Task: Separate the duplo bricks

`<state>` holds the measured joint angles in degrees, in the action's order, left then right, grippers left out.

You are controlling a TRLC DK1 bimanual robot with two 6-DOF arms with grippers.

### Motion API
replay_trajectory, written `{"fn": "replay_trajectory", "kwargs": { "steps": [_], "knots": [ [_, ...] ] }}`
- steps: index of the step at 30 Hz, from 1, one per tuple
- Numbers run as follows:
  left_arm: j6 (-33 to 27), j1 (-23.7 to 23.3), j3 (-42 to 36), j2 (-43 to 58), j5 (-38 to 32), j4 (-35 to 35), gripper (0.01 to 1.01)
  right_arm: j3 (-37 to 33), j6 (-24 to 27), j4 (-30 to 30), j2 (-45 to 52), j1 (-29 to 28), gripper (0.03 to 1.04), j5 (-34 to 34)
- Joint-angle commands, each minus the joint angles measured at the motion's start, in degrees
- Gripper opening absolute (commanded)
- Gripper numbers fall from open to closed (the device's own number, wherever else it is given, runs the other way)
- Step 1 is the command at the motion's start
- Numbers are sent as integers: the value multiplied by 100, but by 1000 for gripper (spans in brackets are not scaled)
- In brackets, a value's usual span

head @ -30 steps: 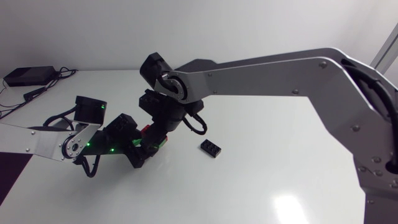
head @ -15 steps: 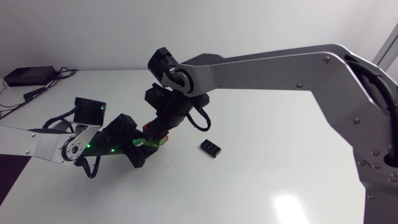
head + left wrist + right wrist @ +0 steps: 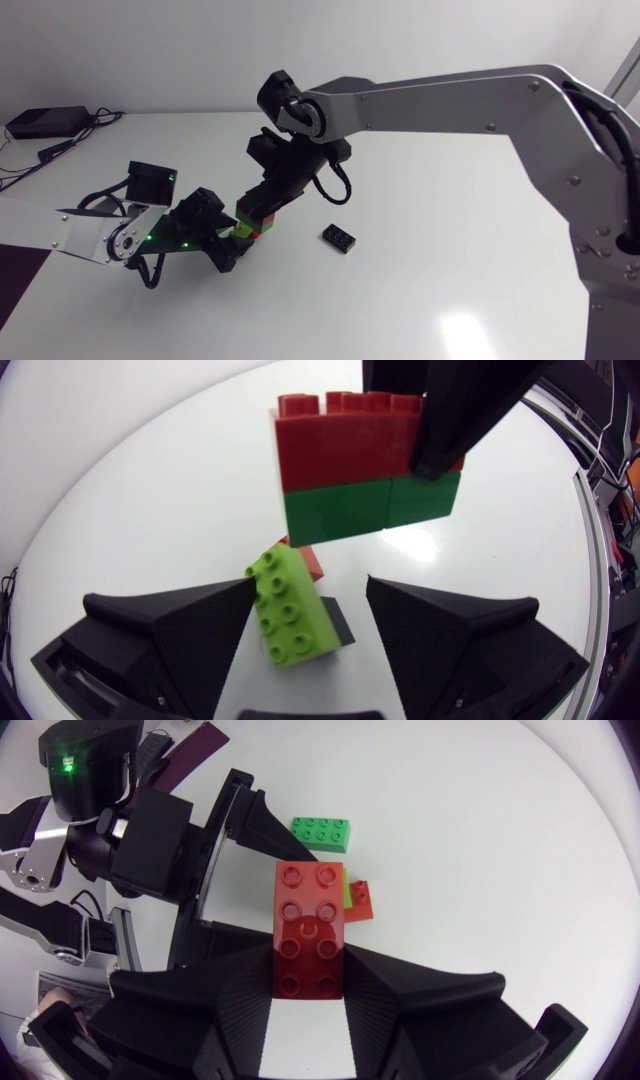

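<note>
My right gripper [image 3: 262,203] is shut on a stack of a red brick [image 3: 310,935] over a dark green brick [image 3: 365,508], held well above the table. Below it my left gripper [image 3: 305,650] is open. A lime brick [image 3: 293,615] sits tilted between its fingers [image 3: 170,635], studs toward the camera and apart from the far finger. A small red brick [image 3: 312,563] lies right behind the lime one. In the right wrist view, a lime sliver [image 3: 346,896] and the small red brick [image 3: 361,901] show beside the held stack. The left gripper [image 3: 224,246] sits low, at the stack's [image 3: 252,222] left.
A black brick [image 3: 340,239] lies alone on the white table [image 3: 420,280], to the right of both grippers. Another green brick [image 3: 322,833] lies flat, studs up, just past a left finger [image 3: 248,815]. A black box with cables [image 3: 42,122] sits at the far left corner.
My right arm's wrist has swung right and up, tilting the gripper, while the held stack stays at about the same spot. My left arm has edged slightly right.
</note>
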<state>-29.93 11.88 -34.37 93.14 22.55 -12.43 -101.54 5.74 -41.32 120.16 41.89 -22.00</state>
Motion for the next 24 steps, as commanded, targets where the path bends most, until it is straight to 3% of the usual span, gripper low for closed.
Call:
{"fn": "replay_trajectory", "kwargs": {
  "steps": [1, 7, 13, 19, 24],
  "knots": [
    [102, 34, 124, 64, -5, -58, 764, -103, -108, -95, 95, -5, 121, -33],
    [93, 25, 132, 72, -5, -58, 766, -130, -90, -60, 104, -23, 121, 64],
    [172, -72, 124, -165, -5, -41, 834, 433, 305, 256, -256, -102, 121, 917],
    [190, -72, 141, -341, 13, 12, 890, 1189, 586, 502, -687, -269, 121, 785],
    [93, -265, 132, -947, 813, 583, 928, 1593, 973, 502, -1407, -357, 121, 407]
  ]
}}
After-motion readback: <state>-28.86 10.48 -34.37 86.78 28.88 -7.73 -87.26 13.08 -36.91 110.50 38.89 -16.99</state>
